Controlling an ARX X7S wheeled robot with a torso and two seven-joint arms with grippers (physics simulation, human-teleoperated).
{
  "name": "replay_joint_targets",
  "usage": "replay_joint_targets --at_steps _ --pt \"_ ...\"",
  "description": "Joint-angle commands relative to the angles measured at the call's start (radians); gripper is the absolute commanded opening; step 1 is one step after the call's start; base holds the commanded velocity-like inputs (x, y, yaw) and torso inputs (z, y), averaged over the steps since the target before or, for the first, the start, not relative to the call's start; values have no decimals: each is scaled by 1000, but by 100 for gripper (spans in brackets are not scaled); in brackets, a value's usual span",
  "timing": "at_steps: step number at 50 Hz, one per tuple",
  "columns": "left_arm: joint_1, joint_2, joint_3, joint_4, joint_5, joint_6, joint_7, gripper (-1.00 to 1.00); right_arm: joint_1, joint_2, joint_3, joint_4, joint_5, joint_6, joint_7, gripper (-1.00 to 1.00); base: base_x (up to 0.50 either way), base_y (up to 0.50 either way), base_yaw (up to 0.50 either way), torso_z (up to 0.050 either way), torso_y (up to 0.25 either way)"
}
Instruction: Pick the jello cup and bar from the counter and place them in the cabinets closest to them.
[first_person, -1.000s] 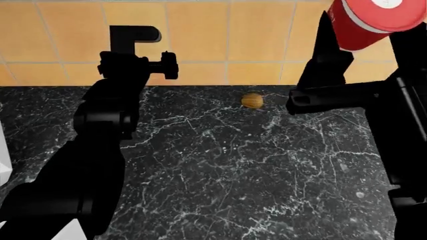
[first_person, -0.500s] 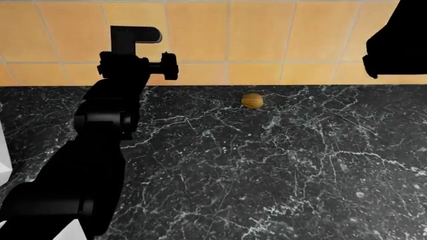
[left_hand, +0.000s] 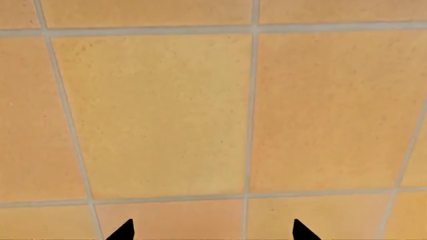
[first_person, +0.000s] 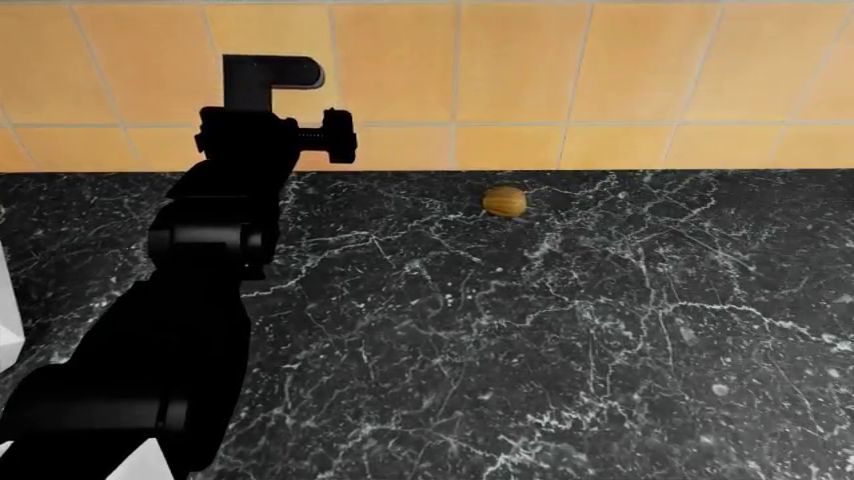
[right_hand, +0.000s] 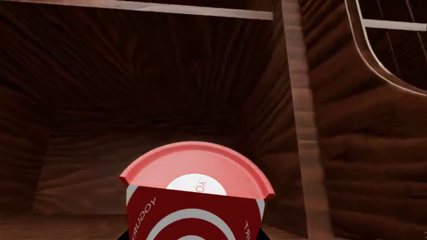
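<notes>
The jello cup (right_hand: 193, 197), red with white rings and a pink-red lid, fills the lower middle of the right wrist view. My right gripper (right_hand: 193, 236) is shut on it, and only dark slivers of the fingers show beside the cup. The cup faces into a dark brown wooden cabinet (right_hand: 133, 90). The right gripper is out of the head view. My left gripper (first_person: 274, 75) is raised in front of the tiled wall above the black marble counter (first_person: 561, 330). In the left wrist view the left gripper (left_hand: 213, 232) is open and holds nothing. The bar is out of view.
A small orange-brown round object (first_person: 505, 201) lies on the counter near the wall. Orange tiles (first_person: 507, 70) back the counter. A white object (first_person: 7, 310) shows at the left edge. The cabinet's side wall (right_hand: 360, 125) and a vertical post (right_hand: 297, 100) stand close to the cup.
The right arm with the jello cup has risen out of the top right of the head view. The left arm has not moved.
</notes>
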Motion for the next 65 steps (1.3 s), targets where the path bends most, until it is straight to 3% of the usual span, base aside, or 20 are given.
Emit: replay_joint_targets --at_steps 1,16,34,49,50,65 --pt "0 0 0 0 0 -10 -4 100 58 -192 133 343 15 282 -74 -100 0 0 0 0 0" --pt "0 1 14 0 3 -18 -13 100 58 -519 380 981 -105 741 -267 -100 0 0 0 0 0" --pt "2 1 36 0 1 -22 -24 100 -7 -582 332 1312 -231 748 -469 -100 0 0 0 0 0" --pt "1 2 42 0 1 -21 -28 100 -163 -565 283 1358 -282 714 -517 -100 8 0 2 0 0" --pt "1 2 43 0 1 -21 -28 100 -168 -564 278 1353 -287 714 -517 100 0 0 3 0 0" --pt "4 3 58 0 1 -18 -23 100 -173 -553 280 1325 -286 708 -517 100 10 0 3 0 0"
